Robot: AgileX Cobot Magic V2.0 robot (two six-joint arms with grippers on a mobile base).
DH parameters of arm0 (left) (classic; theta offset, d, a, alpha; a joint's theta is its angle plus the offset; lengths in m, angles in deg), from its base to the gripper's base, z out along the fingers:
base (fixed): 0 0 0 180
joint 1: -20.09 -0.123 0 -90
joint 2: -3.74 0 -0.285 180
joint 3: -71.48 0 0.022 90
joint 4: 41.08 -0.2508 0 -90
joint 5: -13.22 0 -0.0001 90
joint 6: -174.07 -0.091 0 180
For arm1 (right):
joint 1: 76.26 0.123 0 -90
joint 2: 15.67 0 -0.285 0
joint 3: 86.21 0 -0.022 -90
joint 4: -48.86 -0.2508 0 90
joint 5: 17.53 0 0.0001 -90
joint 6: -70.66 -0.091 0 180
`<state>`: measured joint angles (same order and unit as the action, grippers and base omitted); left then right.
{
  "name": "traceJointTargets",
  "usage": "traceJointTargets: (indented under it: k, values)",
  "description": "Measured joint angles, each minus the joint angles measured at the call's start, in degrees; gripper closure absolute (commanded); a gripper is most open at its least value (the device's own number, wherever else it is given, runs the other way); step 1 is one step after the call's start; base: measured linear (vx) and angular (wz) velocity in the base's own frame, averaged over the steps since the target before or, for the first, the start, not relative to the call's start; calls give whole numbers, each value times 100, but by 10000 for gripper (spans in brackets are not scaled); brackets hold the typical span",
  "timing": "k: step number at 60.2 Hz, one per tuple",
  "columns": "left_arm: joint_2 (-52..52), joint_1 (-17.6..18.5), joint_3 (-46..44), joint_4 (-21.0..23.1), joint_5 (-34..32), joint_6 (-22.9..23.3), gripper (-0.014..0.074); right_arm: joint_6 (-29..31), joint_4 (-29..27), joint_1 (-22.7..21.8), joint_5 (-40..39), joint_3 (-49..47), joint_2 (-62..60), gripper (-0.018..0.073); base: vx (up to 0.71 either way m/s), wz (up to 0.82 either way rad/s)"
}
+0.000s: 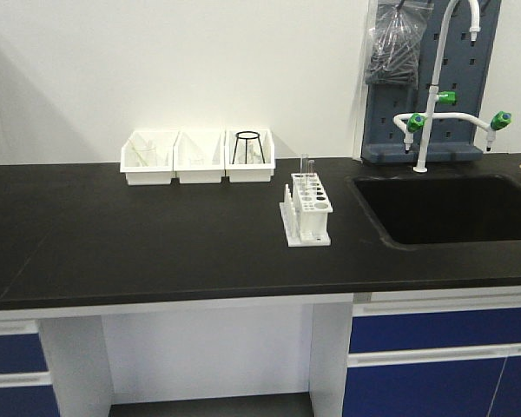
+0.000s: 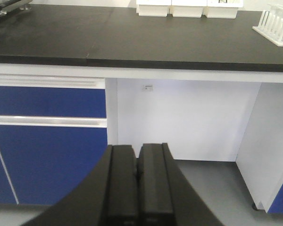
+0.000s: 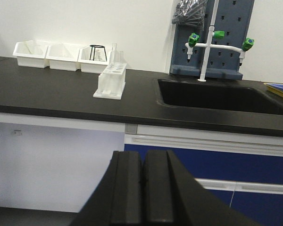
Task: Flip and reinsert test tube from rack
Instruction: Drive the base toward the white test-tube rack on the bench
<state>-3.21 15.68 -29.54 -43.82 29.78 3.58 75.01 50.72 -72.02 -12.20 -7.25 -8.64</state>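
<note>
The white rack (image 1: 307,212) stands on the black counter (image 1: 156,234), left of the sink. Two clear test tubes (image 1: 306,172) stand upright in its far holes, their rims above the rack. The rack also shows in the right wrist view (image 3: 111,80) with a test tube (image 3: 115,53) rising from it, and at the top right of the left wrist view (image 2: 275,26). My left gripper (image 2: 138,153) is shut and empty, low in front of the cabinets. My right gripper (image 3: 144,157) is shut and empty, higher than the counter top. Neither gripper shows in the front view.
Three white open-front bins (image 1: 198,156) sit at the back of the counter; the right one holds a black wire stand (image 1: 248,146). A sink (image 1: 451,208) with a white tap (image 1: 434,78) and green valves lies right of the rack. Blue cabinets (image 2: 47,141) stand below.
</note>
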Motion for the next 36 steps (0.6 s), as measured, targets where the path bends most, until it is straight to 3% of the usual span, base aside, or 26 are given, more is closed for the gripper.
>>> traceJointTargets:
  k: [36]
  values:
    - [0, 0, 0, 0, 0, 0, 603, 0, 0, 0, 0, 0, 0, 568, 34, 11]
